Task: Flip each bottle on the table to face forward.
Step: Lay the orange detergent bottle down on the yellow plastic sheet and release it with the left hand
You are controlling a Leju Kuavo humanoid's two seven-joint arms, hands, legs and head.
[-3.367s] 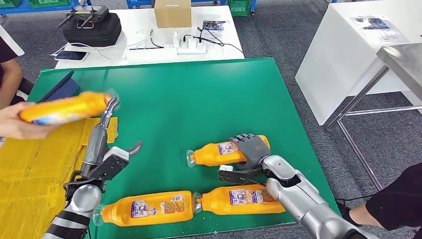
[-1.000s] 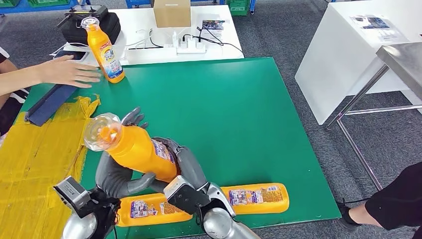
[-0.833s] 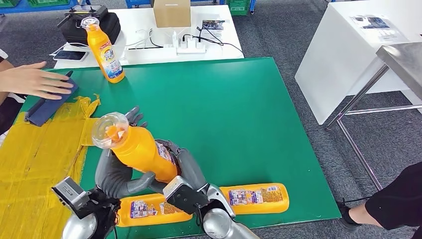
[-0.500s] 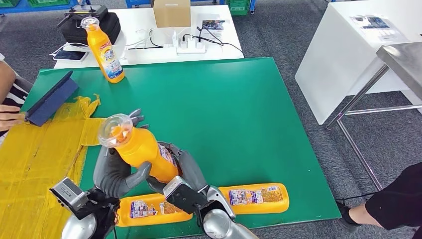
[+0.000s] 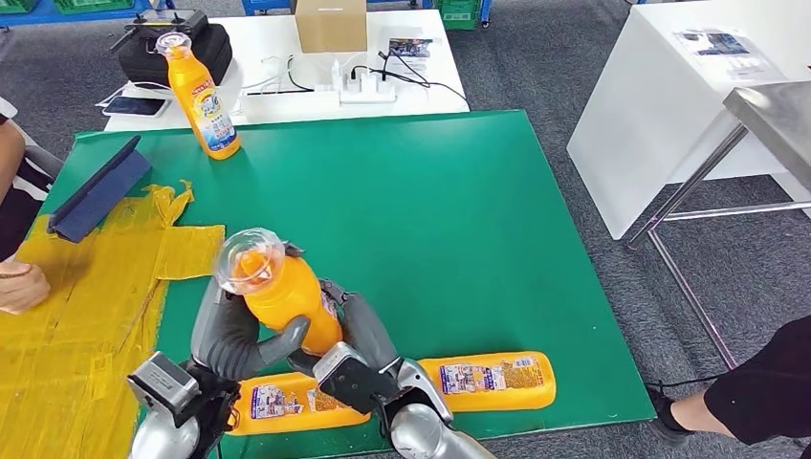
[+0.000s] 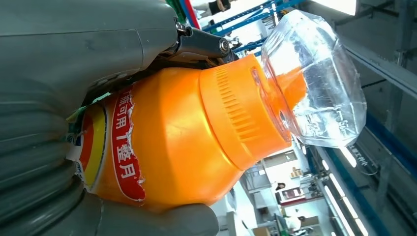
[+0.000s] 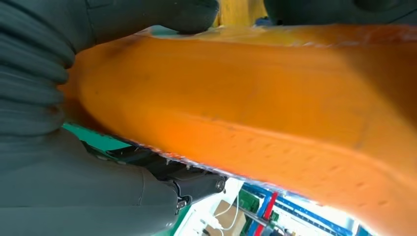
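An orange bottle (image 5: 285, 295) with a clear cap is held nearly upright above the green table (image 5: 430, 210), near its front. My left hand (image 5: 230, 335) grips it from the left and my right hand (image 5: 356, 330) grips it from the right. The left wrist view shows the bottle's shoulder and clear cap (image 6: 314, 78) close up; the right wrist view shows its orange body (image 7: 255, 108) against my fingers. Two more orange bottles lie flat at the front edge, one (image 5: 287, 402) under my hands and one (image 5: 493, 375) to the right. Another bottle (image 5: 203, 98) stands upright at the far left corner.
Yellow cardboard (image 5: 76, 316) covers the table's left side, with a dark blue flat case (image 5: 96, 189) on it. A person's hand (image 5: 19, 285) rests at the left edge. A white table (image 5: 287, 67) with a box and cables stands behind. Another person's leg (image 5: 756, 392) is at the right.
The bottle in my hands has tipped up toward upright. The person's hand at the left has drawn back toward the table's edge.
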